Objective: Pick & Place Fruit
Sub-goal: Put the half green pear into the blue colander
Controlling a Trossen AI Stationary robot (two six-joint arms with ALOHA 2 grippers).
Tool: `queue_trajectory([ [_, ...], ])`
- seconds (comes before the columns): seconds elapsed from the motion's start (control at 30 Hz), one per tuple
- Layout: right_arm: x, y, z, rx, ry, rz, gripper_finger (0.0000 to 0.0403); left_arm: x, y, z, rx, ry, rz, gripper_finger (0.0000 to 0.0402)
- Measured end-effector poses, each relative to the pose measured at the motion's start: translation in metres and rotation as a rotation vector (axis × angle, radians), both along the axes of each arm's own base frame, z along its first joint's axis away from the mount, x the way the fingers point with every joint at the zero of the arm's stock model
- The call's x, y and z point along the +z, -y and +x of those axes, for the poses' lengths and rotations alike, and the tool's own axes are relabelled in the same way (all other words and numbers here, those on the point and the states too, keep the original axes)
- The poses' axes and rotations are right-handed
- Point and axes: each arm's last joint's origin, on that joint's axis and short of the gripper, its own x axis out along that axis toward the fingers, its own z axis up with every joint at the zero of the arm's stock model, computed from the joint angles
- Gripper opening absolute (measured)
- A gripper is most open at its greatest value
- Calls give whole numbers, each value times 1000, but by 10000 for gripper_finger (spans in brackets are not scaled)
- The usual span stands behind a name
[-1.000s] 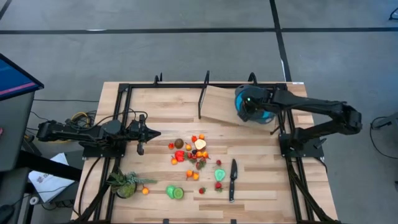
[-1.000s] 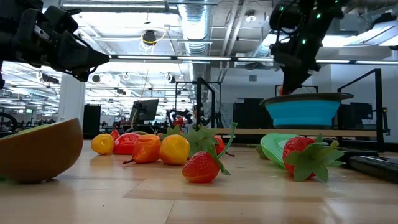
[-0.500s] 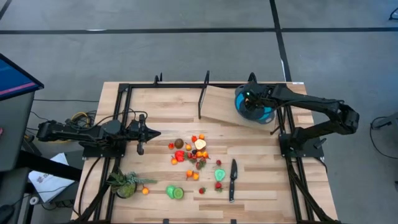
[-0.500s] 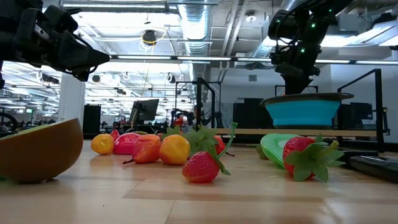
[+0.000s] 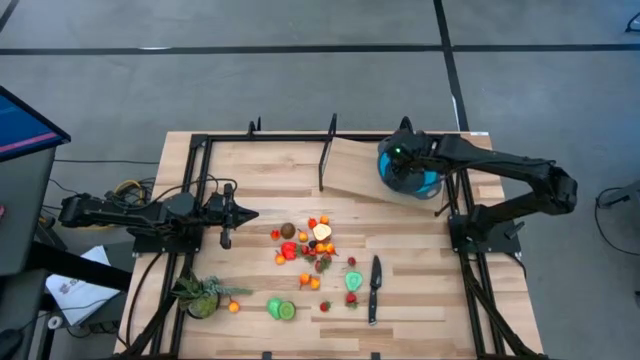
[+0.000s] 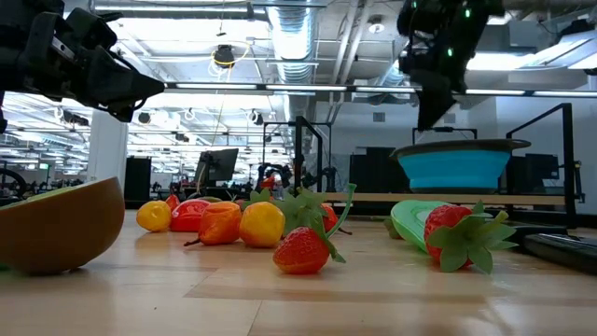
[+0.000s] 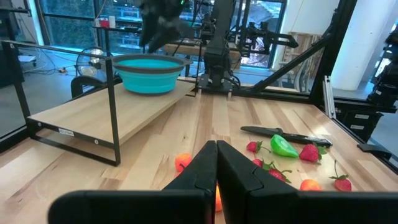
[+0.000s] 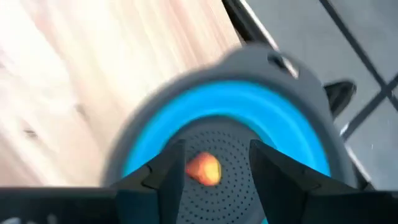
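Orange fruit piece (image 8: 203, 168) lies loose on the perforated floor of the blue bowl (image 8: 292, 124), untouched, seen between the right gripper's two fingers. Right gripper (image 5: 399, 160) hangs just above the bowl (image 5: 428, 186), jaws apart and released, gripping nothing. In the low view the right gripper (image 6: 435, 101) is clear of the bowl rim (image 6: 462, 147). The bowl sits on a raised wooden ramp board (image 5: 350, 168) at the far right of the table (image 5: 420, 300).

Rest of the fruit stays on the table, well apart from the bowl: a cluster of fruit (image 5: 305, 245) toward the middle, red, orange and yellow bits plus a brown round one (image 5: 288, 231). Nearer than the cluster are a green fruit (image 5: 353, 281), a green slice (image 5: 282, 310) and a small orange piece (image 5: 234, 307) beside the leafy plant (image 5: 203, 294). Low view shows a strawberry (image 6: 302, 250) up front, another strawberry (image 6: 451, 235) against a green slice (image 6: 415, 219), and a brown half shell (image 6: 58, 224) at the near left.

Black-handled knife (image 5: 374, 288) lies just beside the green fruit, on the bowl's side of the cluster.

Left gripper (image 5: 226, 215) waits above the table on the side of the cluster away from the bowl, jaws clenched together, nothing between them; the fingers (image 7: 239, 177) meet in the left wrist view.
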Motion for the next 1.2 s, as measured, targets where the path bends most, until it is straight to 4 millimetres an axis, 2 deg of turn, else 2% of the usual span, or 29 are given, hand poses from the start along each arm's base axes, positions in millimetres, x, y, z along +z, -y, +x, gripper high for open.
queue_trajectory([
  [0.17,30,-20,14,102,90,-36,133,0,0,0,0,3,0,1],
  [0.33,37,-44,26,217,150,-56,101,1,0,0,0,7,1,1],
  [0.77,11,-115,49,409,370,-9,5,2,0,0,0,16,0,1],
  [0.93,3,-131,52,421,472,29,10,2,0,0,0,17,0,1],
  [1.2,-3,-148,49,391,504,111,22,2,0,0,0,19,-1,1],
])
